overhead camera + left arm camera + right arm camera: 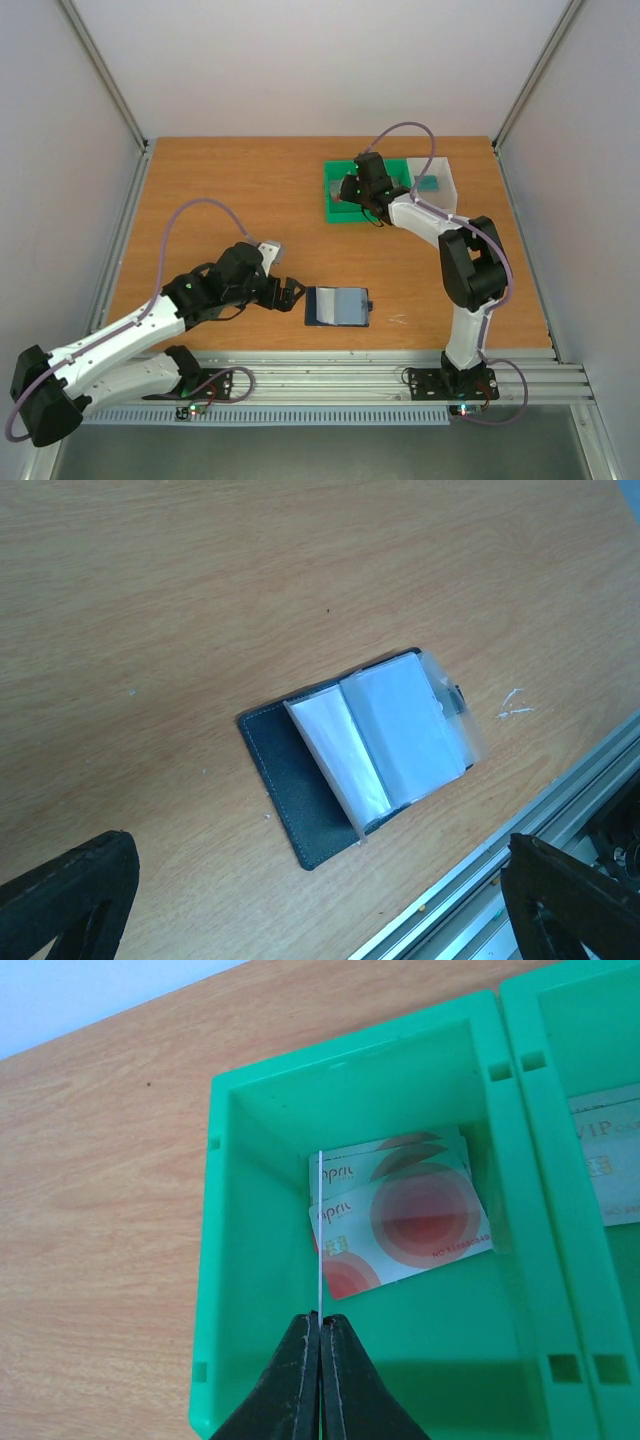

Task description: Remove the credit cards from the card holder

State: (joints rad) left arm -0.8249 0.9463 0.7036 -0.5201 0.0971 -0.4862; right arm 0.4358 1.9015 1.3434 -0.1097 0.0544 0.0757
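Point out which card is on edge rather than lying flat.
The card pinched in the right tool: it shows only its thin edge, while the other cards lie face up in the green bin.

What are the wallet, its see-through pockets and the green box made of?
The wallet looks like dark navy leather or imitation leather: matte, finely grained, with a pale stitch line near the edge. Its pockets seem to be thin clear plastic film: shiny, and milky where they overlap. The green box looks like hard moulded plastic: smooth, slightly glossy, with slots in its walls.
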